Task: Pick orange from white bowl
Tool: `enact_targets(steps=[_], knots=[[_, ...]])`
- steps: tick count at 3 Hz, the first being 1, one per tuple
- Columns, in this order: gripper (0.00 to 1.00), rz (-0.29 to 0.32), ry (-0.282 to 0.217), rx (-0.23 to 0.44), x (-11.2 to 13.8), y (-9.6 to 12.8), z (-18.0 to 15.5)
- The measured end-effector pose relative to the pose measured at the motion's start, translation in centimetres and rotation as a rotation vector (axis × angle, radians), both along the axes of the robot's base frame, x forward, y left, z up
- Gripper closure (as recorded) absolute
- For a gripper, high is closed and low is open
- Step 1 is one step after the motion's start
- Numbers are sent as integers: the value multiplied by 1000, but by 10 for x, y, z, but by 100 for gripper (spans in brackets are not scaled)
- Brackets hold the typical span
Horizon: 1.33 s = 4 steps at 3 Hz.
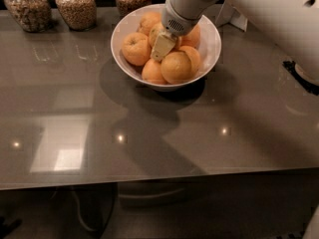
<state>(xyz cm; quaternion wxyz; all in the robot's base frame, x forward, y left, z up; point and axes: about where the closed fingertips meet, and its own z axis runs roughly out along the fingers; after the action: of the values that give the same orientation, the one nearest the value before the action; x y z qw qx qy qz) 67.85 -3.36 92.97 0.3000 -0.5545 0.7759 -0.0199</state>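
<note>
Glass jars of grain stand at the grey counter's back left; the wide glossy white ceramic bowl holds the pale round orange among other oranges; my pincer sits down against it. Whether it grips, I cannot tell.

Claw is low in the middle of the bowl, oranges packed tight around it, no gaps between them. Arm blocks bowl's back-right. Jars line up behind-left of bowl, white block just behind-right. Tabletop in front and left of bowl is open.
</note>
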Motion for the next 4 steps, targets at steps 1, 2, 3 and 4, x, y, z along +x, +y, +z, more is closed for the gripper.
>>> enact_targets(steps=[1, 2, 3, 4], knots=[[54, 1, -2, -7, 0, -1, 3], [77, 11, -30, -20, 0, -3, 8], [99, 36, -68, -10, 1, 0, 25], [100, 61, -104, 59, 1, 2, 48]])
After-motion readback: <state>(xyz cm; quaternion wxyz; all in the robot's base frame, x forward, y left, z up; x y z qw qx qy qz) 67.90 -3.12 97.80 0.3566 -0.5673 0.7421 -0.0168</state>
